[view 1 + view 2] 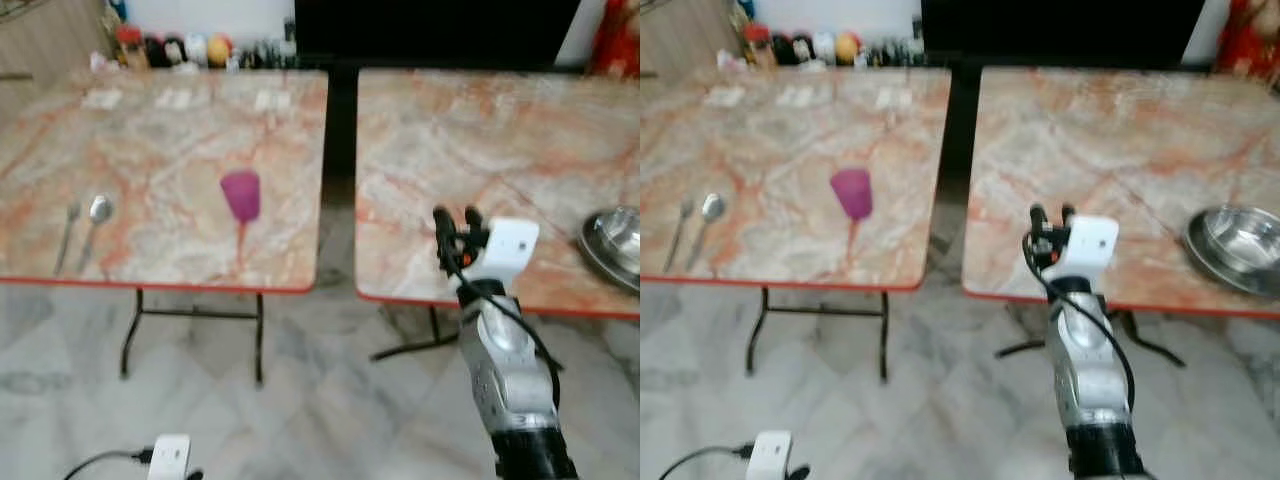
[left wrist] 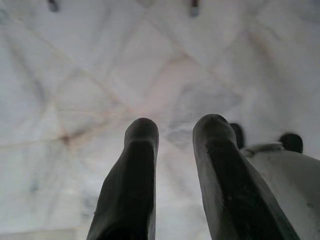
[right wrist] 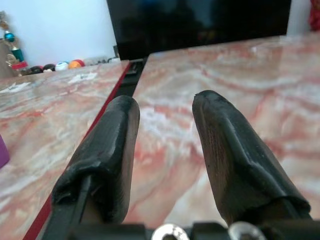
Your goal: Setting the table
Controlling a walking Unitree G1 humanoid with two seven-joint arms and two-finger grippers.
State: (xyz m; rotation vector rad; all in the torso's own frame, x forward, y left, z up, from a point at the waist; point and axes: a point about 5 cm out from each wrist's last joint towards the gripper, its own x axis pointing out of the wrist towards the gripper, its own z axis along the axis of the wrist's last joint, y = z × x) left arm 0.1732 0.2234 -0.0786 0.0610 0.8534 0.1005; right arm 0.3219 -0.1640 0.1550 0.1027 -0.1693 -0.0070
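Glossy pink-veined marble tables point(image 1: 180, 130), a shiny steel bowl point(image 1: 1240, 245), translucent purple plastic cup point(image 1: 241, 193), matt black fingers point(image 3: 115, 150).

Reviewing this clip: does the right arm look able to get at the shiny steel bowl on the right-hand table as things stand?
Probably yes. The right gripper is raised over the near edge of the right marble table, fingers open and holding nothing. The round steel bowl sits further to the robot's right on the same tabletop, with only bare marble between them.

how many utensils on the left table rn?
2. A fork and a spoon lie side by side near the front left of the left table, well left of the purple cup. Nothing there looks able to hide more.
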